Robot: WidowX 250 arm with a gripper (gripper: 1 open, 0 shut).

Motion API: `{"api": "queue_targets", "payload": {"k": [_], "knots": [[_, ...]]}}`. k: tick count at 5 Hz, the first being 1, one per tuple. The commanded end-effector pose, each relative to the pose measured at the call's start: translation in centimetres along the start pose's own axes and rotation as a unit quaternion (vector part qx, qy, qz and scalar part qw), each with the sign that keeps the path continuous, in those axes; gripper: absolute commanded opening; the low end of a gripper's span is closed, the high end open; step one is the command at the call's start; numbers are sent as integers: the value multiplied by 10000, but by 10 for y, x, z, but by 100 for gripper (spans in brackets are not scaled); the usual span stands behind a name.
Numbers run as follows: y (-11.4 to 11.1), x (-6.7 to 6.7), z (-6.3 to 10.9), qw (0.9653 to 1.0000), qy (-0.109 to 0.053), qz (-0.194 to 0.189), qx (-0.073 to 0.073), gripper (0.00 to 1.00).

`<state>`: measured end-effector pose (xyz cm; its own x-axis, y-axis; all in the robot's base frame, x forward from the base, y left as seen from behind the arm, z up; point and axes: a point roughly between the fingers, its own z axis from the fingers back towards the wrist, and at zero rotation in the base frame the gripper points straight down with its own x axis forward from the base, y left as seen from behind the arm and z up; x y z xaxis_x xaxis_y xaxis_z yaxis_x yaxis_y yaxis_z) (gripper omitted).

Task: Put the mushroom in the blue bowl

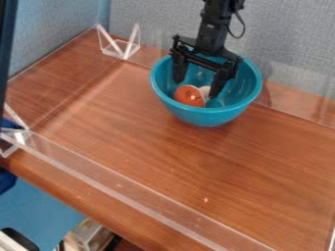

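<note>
Camera view, blue bowl: the blue bowl point(207, 116) sits upright on the wooden tabletop point(157, 157), toward the far side and near the grey wall point(295, 44); its sides are smooth and glossy turquoise.
Camera view, mushroom: the mushroom point(191, 95) lies inside the blue bowl, its rounded orange-red cap on the left in the picture and its pale stem pointing right; it rests low, below the rim.
Camera view, gripper: the black gripper point(207, 72) reaches down from the top of the picture into the mouth of the blue bowl, its fingers spread wide apart, one toward the left side of the bowl and one toward the right.
Camera view, grip: the fingers are not closed around the mushroom, which lies just beside and below them; whether either finger touches the bowl's inner wall cannot be told.
Camera view, far left corner: a white wire-like frame point(119, 42) stands at the back edge of the tabletop, well apart from the bowl.
Camera view, edges: a clear strip point(112, 186) runs along the near left side of the tabletop, and a blue-grey panel point(55, 31) rises behind the left side.
</note>
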<state>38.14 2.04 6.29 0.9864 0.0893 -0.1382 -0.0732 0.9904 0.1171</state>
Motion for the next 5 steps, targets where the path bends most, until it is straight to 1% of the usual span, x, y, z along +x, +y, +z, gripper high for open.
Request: {"api": "queue_targets", "payload": {"k": [1, 2, 3, 4, 5], "knots": [[-1, 8, 21, 9994, -354, 9, -25, 100], [-1, 10, 16, 9995, -320, 17, -28, 0], [-1, 8, 21, 9993, -369, 51, -18, 0], [-2, 8, 22, 9994, -351, 71, -21, 100], [-2, 8, 23, 9994, -341, 92, -23, 100]]}}
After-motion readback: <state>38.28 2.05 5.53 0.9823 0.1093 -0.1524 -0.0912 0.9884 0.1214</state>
